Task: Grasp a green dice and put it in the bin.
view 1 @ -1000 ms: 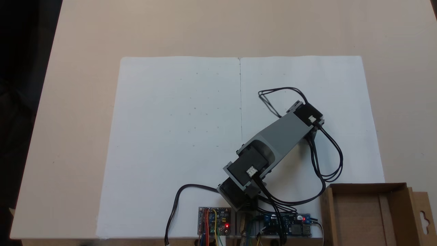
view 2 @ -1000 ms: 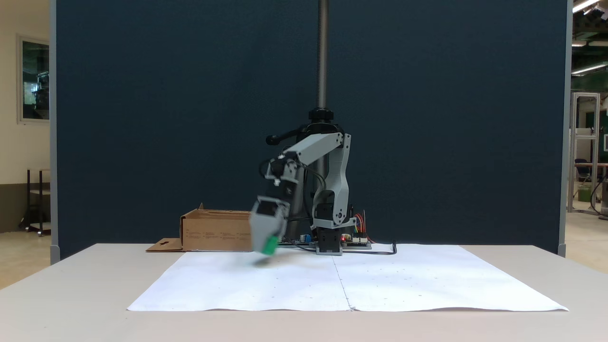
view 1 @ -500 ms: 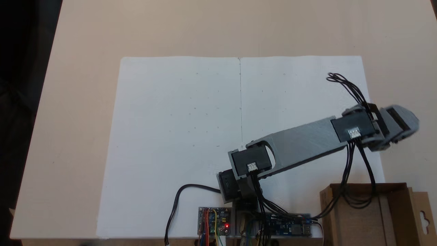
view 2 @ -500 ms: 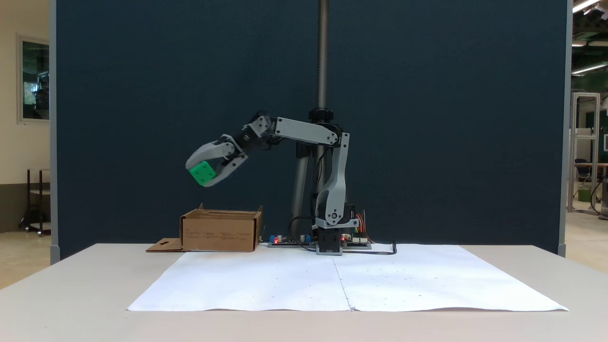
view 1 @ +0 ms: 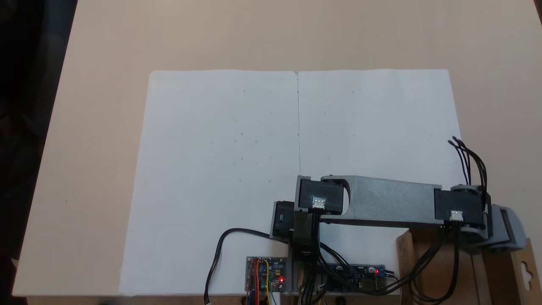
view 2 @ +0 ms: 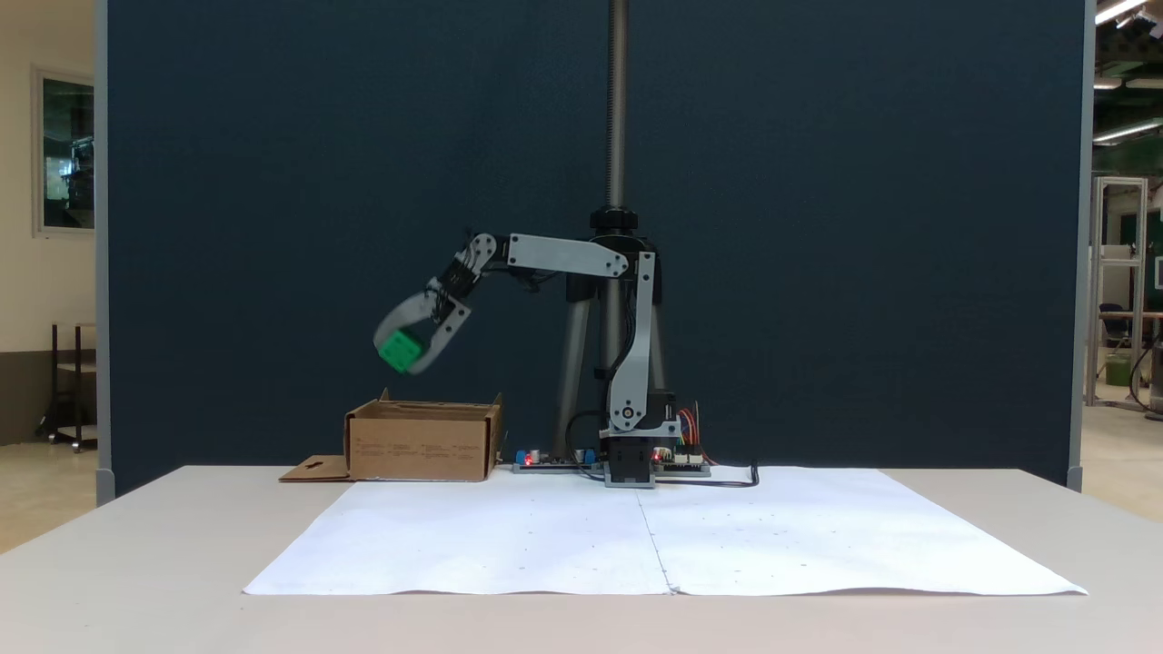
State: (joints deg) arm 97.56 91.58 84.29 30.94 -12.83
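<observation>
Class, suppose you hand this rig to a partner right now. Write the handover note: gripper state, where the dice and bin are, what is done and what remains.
Gripper: shut on the green dice, raised above the table, pointing down.
Bin: on the table beside the arm's base; in the side fixed view the dice hangs above its left part, clear of the walls. From above, the arm's end lies only across the bin's upper right corner.
Done: dice grasped, lifted and carried to the bin.
Left: move further over the bin, lower a little if wanted, open the jaws, let the dice drop in, then withdraw.
</observation>
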